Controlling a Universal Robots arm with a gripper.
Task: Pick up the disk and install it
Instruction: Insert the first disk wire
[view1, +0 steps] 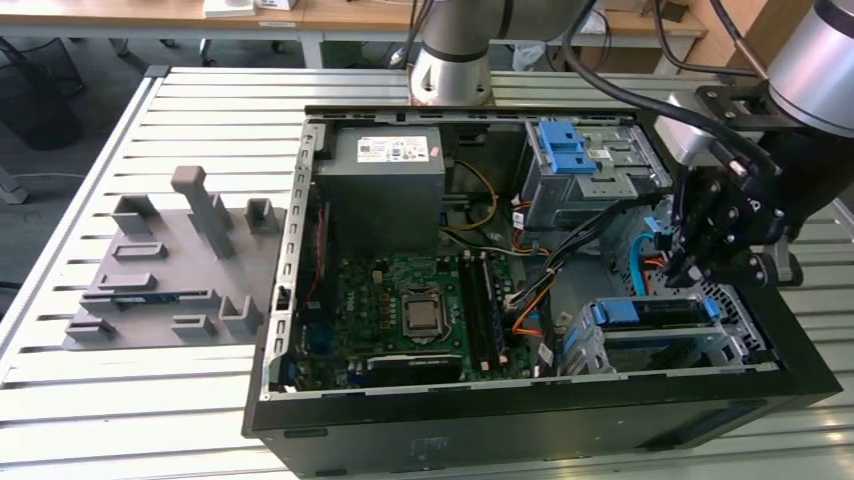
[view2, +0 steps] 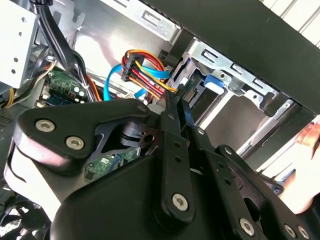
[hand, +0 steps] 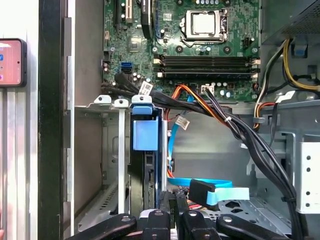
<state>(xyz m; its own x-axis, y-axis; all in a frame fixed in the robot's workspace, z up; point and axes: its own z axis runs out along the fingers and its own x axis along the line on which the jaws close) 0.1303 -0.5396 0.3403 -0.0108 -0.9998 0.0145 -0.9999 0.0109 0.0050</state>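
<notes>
Tool (hand: 172, 212) fingers looked pinched shut, probably gripping a cable connector beside the disk's bay (hand: 112, 150).

silver-grey arm (view1: 461, 45) with black cables; black linkage gripper (view1: 714, 235) fastened with round silver screw heads.

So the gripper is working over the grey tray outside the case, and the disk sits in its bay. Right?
Not quite. In the exterior view the gripper is inside the open computer case, beside the bay where the disk sits; the grey tray lies outside, at the exterior view's left.
</notes>
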